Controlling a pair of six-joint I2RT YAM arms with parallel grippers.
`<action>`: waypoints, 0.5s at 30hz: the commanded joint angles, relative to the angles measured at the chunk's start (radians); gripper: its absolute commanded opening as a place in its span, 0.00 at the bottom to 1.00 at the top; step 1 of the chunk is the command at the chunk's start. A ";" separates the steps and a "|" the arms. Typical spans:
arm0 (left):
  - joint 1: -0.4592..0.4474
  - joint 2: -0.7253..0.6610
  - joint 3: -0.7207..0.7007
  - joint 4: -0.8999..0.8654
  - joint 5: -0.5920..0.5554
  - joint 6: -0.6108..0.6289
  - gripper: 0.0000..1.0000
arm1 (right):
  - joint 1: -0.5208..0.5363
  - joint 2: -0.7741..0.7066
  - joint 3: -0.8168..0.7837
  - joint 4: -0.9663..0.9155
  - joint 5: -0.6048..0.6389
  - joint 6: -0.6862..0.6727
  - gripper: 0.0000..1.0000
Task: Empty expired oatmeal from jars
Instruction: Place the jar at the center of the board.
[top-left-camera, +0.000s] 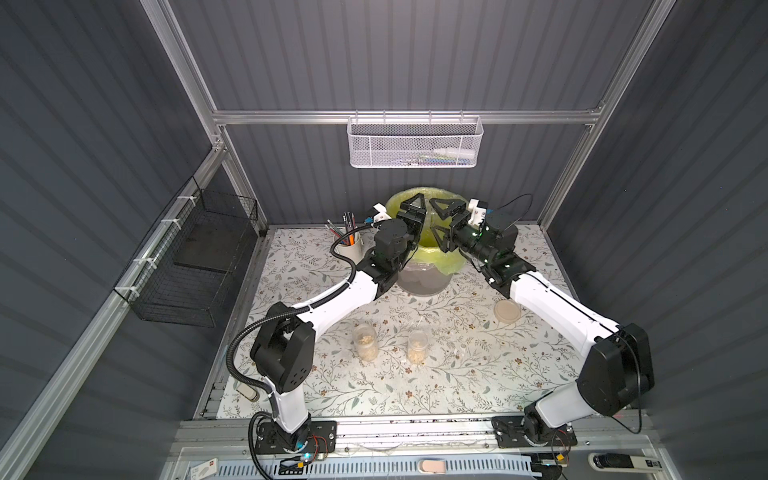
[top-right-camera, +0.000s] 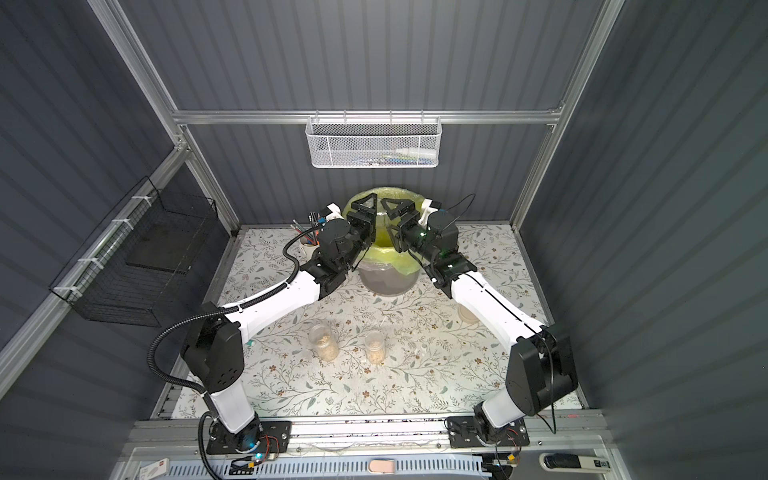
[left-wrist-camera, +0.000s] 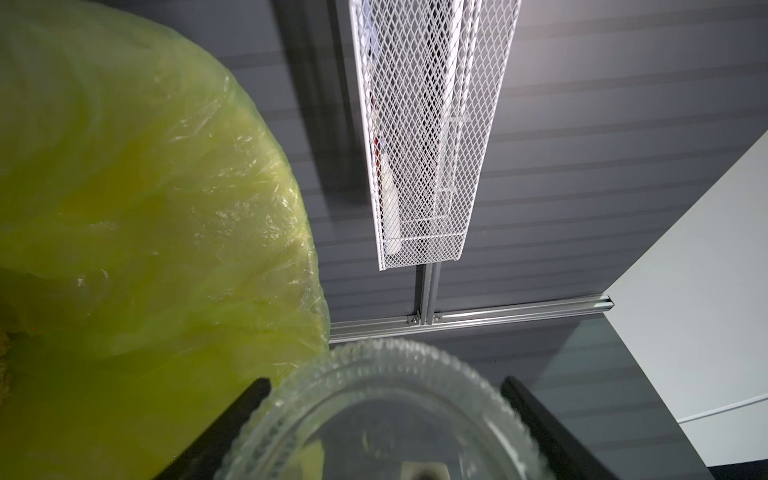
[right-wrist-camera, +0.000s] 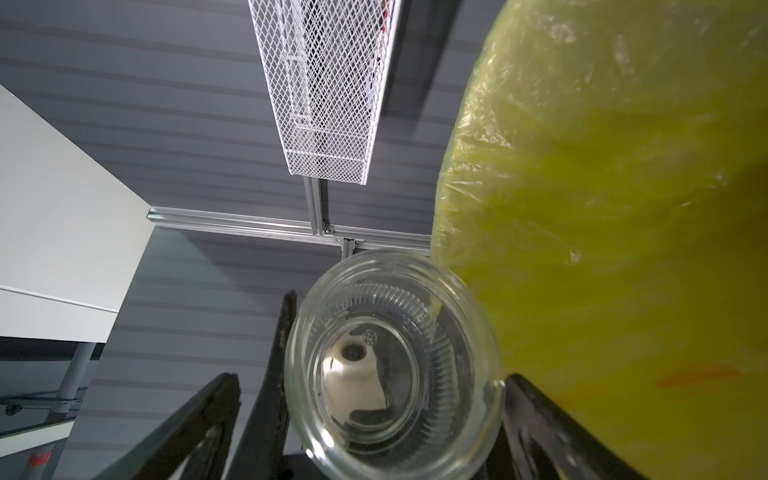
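An empty squat clear glass jar (left-wrist-camera: 386, 415) lies on its side above the bin, and my left gripper (left-wrist-camera: 384, 386) is shut on it, one black finger on each side. Its mouth faces my right gripper (right-wrist-camera: 372, 378), which stands open round the jar's rim (right-wrist-camera: 395, 365). In both top views the left gripper (top-left-camera: 419, 222) and the right gripper (top-left-camera: 442, 224) meet over the yellow-green bag. Two narrower jars (top-left-camera: 365, 343) (top-left-camera: 417, 347) stand upright mid-table with tan oatmeal (top-right-camera: 375, 353) inside. The beige lid (top-left-camera: 507, 311) lies beside my right forearm.
The grey bin (top-left-camera: 422, 282) with its yellow-green bag (left-wrist-camera: 145, 208) stands at the back centre. A white mug of pencils (top-left-camera: 348, 245) is to its left. A white mesh basket (top-left-camera: 415, 143) hangs on the back wall, and a black wire basket (top-left-camera: 195, 257) on the left wall.
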 joint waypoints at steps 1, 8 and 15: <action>-0.011 -0.028 0.015 0.063 -0.013 -0.013 0.33 | 0.017 0.017 0.034 0.034 0.018 0.020 0.99; -0.017 -0.030 0.022 0.060 -0.019 -0.015 0.33 | 0.028 0.023 0.034 0.070 0.058 0.026 0.97; -0.025 -0.037 0.003 0.082 -0.040 -0.016 0.32 | 0.034 0.031 0.024 0.125 0.090 0.049 0.96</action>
